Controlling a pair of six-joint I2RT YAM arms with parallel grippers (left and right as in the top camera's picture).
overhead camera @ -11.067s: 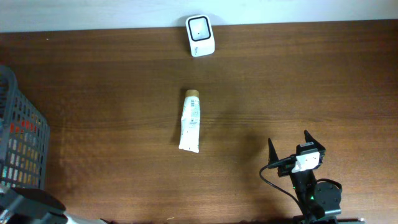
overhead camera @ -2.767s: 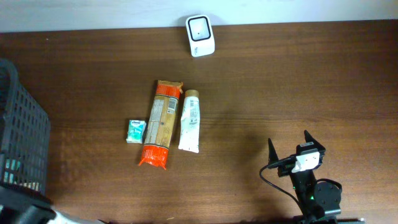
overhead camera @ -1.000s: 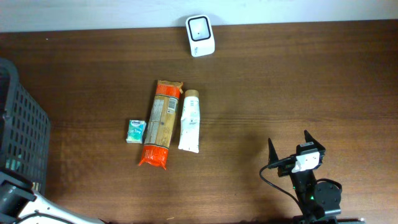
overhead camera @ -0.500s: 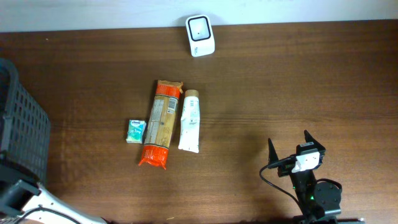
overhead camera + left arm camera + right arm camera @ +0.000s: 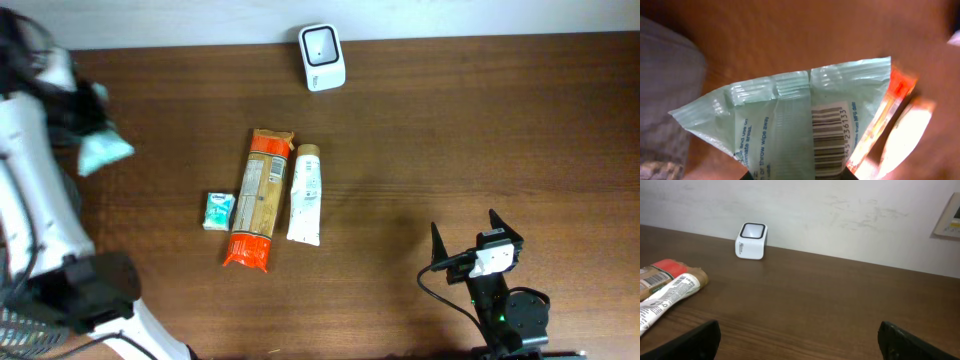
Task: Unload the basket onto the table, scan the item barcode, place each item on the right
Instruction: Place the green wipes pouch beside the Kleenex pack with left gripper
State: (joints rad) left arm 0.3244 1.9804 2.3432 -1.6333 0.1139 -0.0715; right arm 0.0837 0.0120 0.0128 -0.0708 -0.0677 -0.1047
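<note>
My left gripper point(image 5: 82, 112) is shut on a pale green plastic packet point(image 5: 104, 152) and holds it above the table's far left. In the left wrist view the packet point(image 5: 790, 120) fills the lower middle of the frame. Its barcode point(image 5: 827, 135) faces the camera, and the left gripper point(image 5: 800, 177) clamps its lower edge. The white scanner point(image 5: 322, 44) stands at the table's back edge, well to the right of the packet. It also shows in the right wrist view as the scanner point(image 5: 751, 241). My right gripper point(image 5: 464, 224) rests open near the front right, with nothing in the right gripper point(image 5: 800, 342).
An orange packet point(image 5: 258, 198), a white tube point(image 5: 306, 194) and a small green box point(image 5: 218, 211) lie side by side mid-table. A grey basket point(image 5: 25, 338) sits at the front left. The left arm point(image 5: 35, 210) stretches along the left edge.
The left arm has swung up from the front-left corner to the far left of the table, carrying the pale green packet. The right arm has not moved.
</note>
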